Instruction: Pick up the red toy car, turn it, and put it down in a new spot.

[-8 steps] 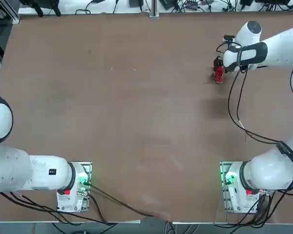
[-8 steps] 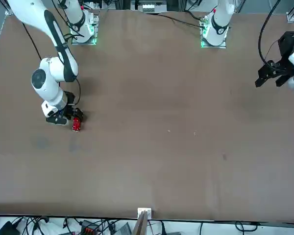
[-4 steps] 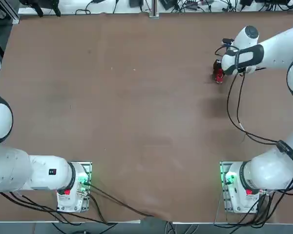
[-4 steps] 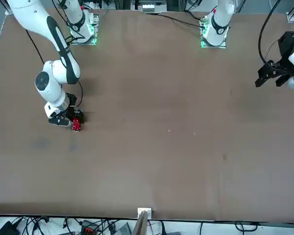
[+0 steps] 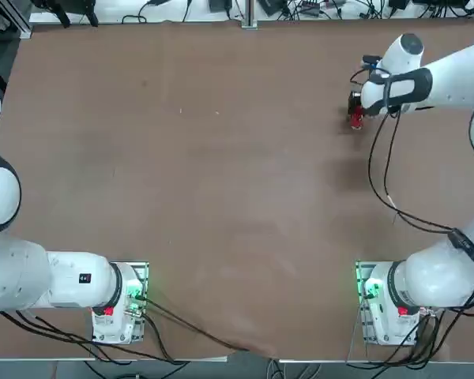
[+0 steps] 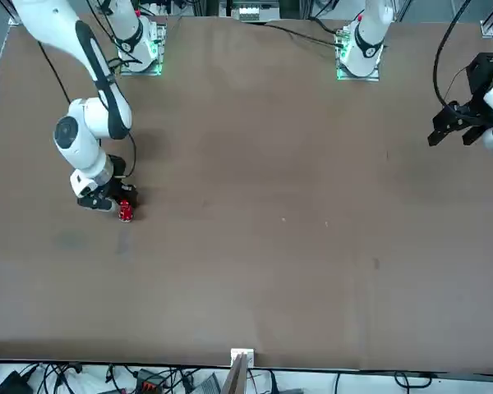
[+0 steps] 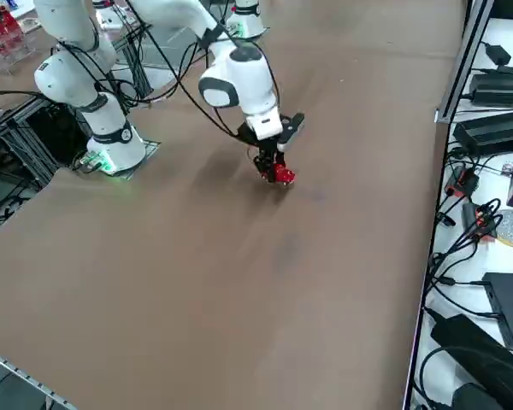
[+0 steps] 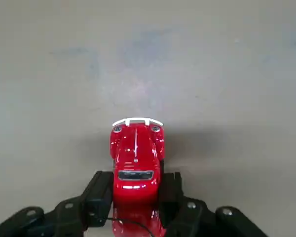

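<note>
- White and green-lit, the right arm's base [image 5: 387, 312] stands at the bench's [image 5: 221, 189] near edge, black cables [image 5: 415, 217] looping beside it.
- Beyond it, the white right arm [image 5: 458, 75] reaches over the far right part of the bench.
- At its end, the right pincer [image 8: 136, 195] is clenched on the red toy car [image 8: 135, 158], one finger against each side; the white bumper [image 8: 137, 120] sticks out past the fingertips. Whether the wheels touch the bench, I cannot tell.
- Past the far edge lie more dark cables [image 5: 320, 9].
</note>
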You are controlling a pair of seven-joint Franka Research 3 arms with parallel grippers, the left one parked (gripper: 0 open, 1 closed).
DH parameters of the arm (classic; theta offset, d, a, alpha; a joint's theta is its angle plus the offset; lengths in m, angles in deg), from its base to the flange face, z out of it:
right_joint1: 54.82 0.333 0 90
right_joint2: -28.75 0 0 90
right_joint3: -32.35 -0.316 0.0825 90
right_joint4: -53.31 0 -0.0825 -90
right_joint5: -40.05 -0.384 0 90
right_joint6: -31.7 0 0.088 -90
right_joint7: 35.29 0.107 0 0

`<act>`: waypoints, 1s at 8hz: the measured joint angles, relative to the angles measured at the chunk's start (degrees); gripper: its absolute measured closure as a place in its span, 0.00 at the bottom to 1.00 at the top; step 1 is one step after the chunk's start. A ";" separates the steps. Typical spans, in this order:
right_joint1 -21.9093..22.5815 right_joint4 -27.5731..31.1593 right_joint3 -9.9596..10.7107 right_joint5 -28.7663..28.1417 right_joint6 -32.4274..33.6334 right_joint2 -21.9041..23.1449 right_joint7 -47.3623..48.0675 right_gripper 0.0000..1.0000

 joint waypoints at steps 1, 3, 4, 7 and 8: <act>-0.37 -1.66 0.36 -0.01 6.09 3.13 0.48 0.49; -2.13 -7.92 0.70 -0.11 19.97 8.34 7.81 0.49; -3.07 -12.46 0.78 -0.05 26.74 9.38 13.09 0.49; -9.73 -22.34 1.02 0.56 39.47 8.72 19.73 0.49; -13.82 -23.82 1.18 1.09 40.14 7.77 20.09 0.49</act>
